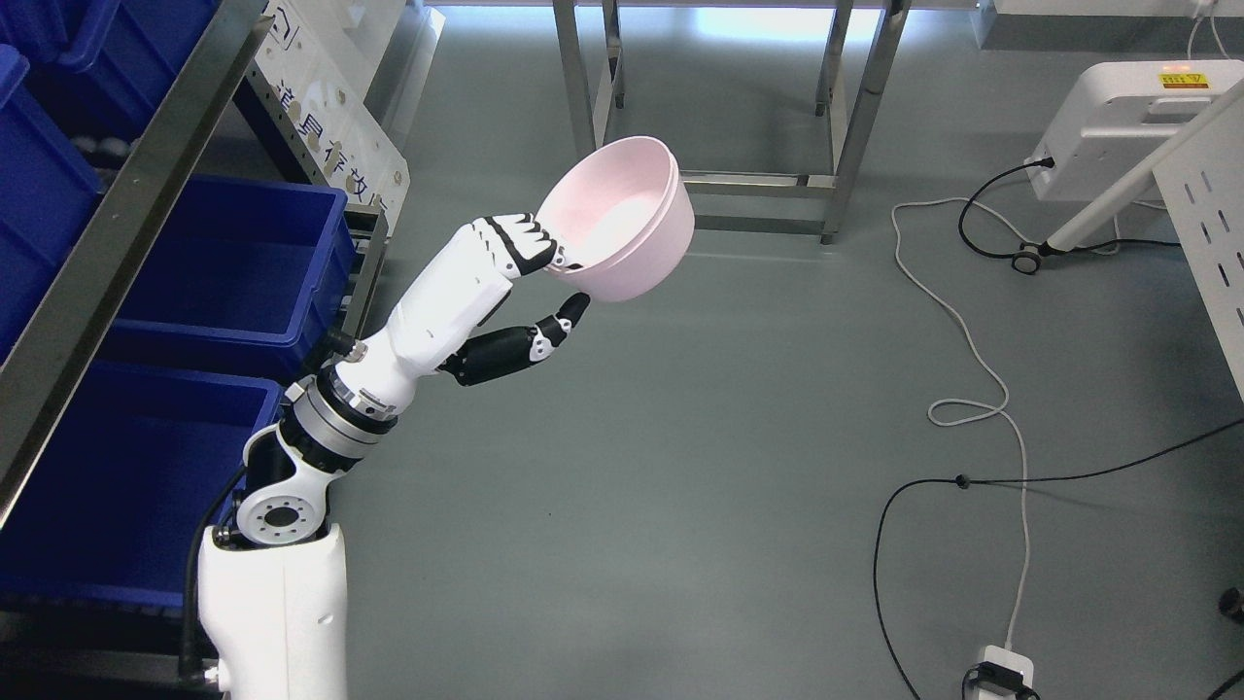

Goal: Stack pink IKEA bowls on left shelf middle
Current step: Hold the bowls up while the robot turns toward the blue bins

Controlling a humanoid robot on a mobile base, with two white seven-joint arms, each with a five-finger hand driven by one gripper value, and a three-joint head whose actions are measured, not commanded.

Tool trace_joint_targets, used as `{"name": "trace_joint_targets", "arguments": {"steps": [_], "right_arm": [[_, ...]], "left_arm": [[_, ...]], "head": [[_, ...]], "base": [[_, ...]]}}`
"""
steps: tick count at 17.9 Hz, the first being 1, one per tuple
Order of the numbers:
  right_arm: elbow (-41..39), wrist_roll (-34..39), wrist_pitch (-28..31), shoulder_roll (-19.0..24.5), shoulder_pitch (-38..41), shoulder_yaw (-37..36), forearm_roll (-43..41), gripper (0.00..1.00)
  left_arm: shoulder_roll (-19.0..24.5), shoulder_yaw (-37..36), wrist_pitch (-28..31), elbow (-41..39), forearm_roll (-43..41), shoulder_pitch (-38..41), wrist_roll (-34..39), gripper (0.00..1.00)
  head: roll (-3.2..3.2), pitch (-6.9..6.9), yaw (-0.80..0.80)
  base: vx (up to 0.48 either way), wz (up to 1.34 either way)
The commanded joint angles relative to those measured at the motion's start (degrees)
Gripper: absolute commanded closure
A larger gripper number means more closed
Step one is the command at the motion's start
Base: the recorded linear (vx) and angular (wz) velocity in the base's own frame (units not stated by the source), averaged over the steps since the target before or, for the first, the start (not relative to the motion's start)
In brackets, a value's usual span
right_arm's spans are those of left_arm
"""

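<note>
My left hand (554, 282) is raised over the grey floor and is shut on a pink bowl (627, 219). Its fingers (525, 243) hook over the near rim and the thumb (569, 316) presses against the outer wall. The bowl tilts, its opening facing up and to the left. A double rim line suggests two nested bowls. The metal shelf (126, 194) stands along the left edge, to the left of the hand. My right arm does not show.
Blue bins (243, 262) sit on the shelf levels at left. A steel table frame (719, 117) stands behind the bowl. Cables (972, 389) trail across the floor at right, near a white cart (1118, 126) and a power adapter (1001, 671).
</note>
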Motion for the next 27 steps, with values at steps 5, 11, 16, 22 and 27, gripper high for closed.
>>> {"name": "trace_joint_targets", "arguments": {"steps": [5, 11, 16, 22, 27], "right_arm": [[-1.0, 0.0, 0.0, -1.0, 0.0, -0.3, -0.1, 0.00], [-1.0, 0.0, 0.0, -1.0, 0.0, -0.3, -0.1, 0.00], [-1.0, 0.0, 0.0, -1.0, 0.0, -0.3, -0.1, 0.00], [-1.0, 0.0, 0.0, -1.0, 0.0, -0.3, -0.1, 0.00], [-1.0, 0.0, 0.0, -1.0, 0.0, -0.3, -0.1, 0.00]], "left_arm": [[1.0, -2.0, 0.0, -0.5, 0.2, -0.3, 0.0, 0.93], [1.0, -2.8, 0.0, -1.5, 0.2, -4.0, 0.0, 0.94], [1.0, -7.1, 0.0, -1.3, 0.1, -15.3, -0.2, 0.93], [1.0, -7.2, 0.0, -1.1, 0.1, -22.6, -0.9, 0.93], [1.0, -7.3, 0.0, -1.1, 0.0, -28.1, -3.0, 0.93]], "head": [[0.00, 0.00, 0.00], [0.00, 0.00, 0.00], [0.00, 0.00, 0.00], [0.00, 0.00, 0.00], [0.00, 0.00, 0.00]], "base": [[-0.233, 0.33], [-0.195, 0.89], [-0.150, 1.03], [-0.072, 0.93], [0.005, 0.53]]}}
